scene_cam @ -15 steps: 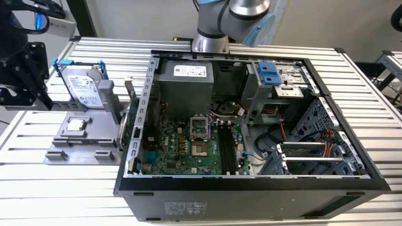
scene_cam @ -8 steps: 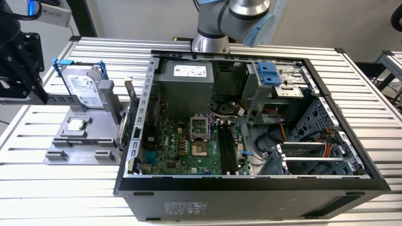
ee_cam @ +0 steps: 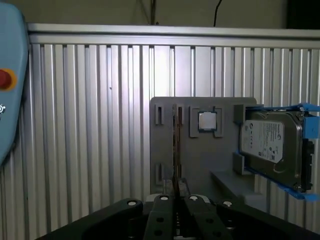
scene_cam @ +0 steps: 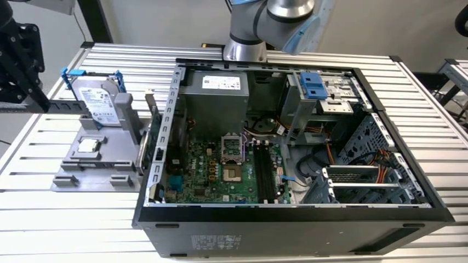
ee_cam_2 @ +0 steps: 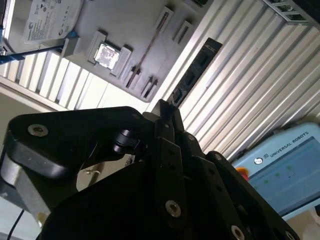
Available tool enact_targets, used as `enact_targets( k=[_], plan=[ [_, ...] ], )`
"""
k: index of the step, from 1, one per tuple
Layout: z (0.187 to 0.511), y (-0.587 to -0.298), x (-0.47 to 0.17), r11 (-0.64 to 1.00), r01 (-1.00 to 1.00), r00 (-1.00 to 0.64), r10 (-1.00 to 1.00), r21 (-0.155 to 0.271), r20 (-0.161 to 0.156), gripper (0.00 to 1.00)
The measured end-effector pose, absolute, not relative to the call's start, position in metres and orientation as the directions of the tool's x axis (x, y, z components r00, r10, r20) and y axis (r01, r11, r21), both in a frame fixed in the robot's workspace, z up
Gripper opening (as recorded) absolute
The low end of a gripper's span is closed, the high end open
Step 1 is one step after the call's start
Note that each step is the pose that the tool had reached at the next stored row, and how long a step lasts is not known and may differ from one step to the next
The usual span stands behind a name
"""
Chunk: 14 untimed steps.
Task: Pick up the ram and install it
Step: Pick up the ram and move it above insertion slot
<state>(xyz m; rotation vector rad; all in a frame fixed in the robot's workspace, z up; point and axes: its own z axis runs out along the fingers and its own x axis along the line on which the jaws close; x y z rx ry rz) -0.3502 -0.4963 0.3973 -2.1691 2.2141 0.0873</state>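
Note:
The ram [ee_cam_2: 195, 67] is a long, dark, flat stick with black chips. It reaches out from my fingertips over the ribbed table. In the first wrist view the ram [ee_cam: 175, 145] shows edge-on as a thin line running up from between my fingers. My gripper [ee_cam_2: 167, 107] is shut on it, well above the grey fixture [ee_cam: 200, 150]. The same grip shows in the first wrist view, gripper [ee_cam: 175, 187]. In the exterior view a black wrist assembly [scene_cam: 18, 55] hangs at the far left, above the fixture.
The fixture [scene_cam: 95, 164] holds a silver hard drive [scene_cam: 98, 104] in blue rails and a small CPU chip [scene_cam: 89, 145]. On the exterior view's right stands the open computer case [scene_cam: 292, 216], with black memory slots [scene_cam: 264, 170] on its green motherboard. A blue pendant [ee_cam_2: 290, 170] lies nearby.

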Motion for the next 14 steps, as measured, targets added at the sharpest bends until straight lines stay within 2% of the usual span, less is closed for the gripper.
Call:
enact_targets(
  k=[14],
  plan=[
    [0.421, -0.496, -0.350, 0.020, -1.000, -0.021, -0.997, 0.012, -0.068, 0.00]
  ],
)
